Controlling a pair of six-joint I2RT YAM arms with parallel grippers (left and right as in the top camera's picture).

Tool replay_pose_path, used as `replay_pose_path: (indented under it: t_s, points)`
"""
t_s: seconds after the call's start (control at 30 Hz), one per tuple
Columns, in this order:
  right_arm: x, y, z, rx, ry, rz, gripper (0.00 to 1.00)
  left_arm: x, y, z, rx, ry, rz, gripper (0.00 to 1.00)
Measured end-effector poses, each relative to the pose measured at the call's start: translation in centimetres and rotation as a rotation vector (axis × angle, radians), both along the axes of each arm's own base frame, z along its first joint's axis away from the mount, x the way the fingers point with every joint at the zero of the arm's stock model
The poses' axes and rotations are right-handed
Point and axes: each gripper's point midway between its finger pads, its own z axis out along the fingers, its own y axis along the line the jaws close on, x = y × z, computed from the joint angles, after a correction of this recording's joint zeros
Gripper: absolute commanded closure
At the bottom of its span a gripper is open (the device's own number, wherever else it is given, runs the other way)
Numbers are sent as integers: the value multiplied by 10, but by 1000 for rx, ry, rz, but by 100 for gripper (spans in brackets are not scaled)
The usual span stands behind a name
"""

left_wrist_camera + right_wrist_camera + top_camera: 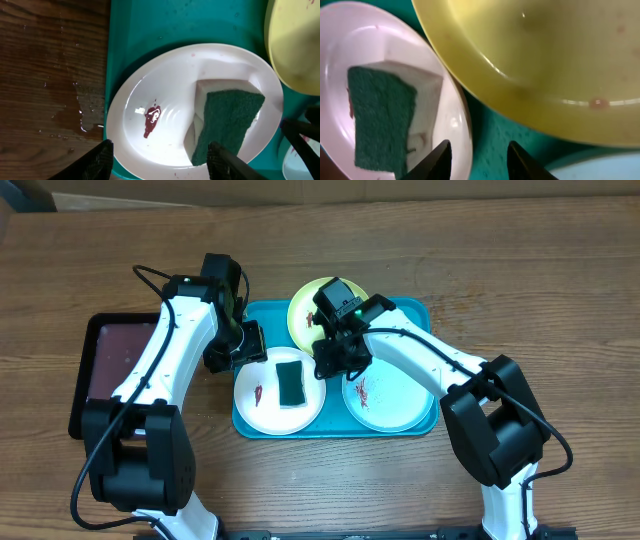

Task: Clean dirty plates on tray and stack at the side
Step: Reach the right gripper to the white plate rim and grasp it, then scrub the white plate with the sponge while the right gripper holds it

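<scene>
While the large turquoise rectangular plastic tray lies mid-table, the left gripper hangs released over its near-left white round plate, which bears a dark green sponge. The right gripper, also released and empty, hovers between that plate and the far lime-green round plate.

The big tray is turquoise. The white plate shows a dark red smear. The sponge is dark green over white. One plate is yellow-green, and another plate is pale aqua, streaked red. The smaller tray is maroon with a black rim, and the table is brown wood grain.
</scene>
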Motion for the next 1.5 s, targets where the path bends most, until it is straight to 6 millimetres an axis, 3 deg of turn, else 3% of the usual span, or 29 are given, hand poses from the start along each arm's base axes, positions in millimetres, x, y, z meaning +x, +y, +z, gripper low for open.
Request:
replay_pose_path:
  t_s: [0.2,0.47,0.73,0.83,1.0,1.23,1.5]
  points:
    - [-9,-4,-15,-6,23,3,62,0,0,0,0,-2,0,39]
    - [-4,2,-19,24,-12,7,66,1,-1,0,-4,-3,-2,41]
    - [-7,0,-24,19,-5,3,85,-1,-14,0,-12,-6,-38,41]
    - [-8,-1,-25,17,1,-7,87,1,-22,0,-30,-17,-54,41]
    - [-8,0,-25,18,1,-11,88,3,-36,-14,-73,-47,-75,42]
    - [-8,0,-25,20,1,-18,88,-11,-56,-46,-197,-38,-91,41]
    - [-7,0,-25,21,3,-27,88,-14,-80,-50,-235,-61,-147,41]
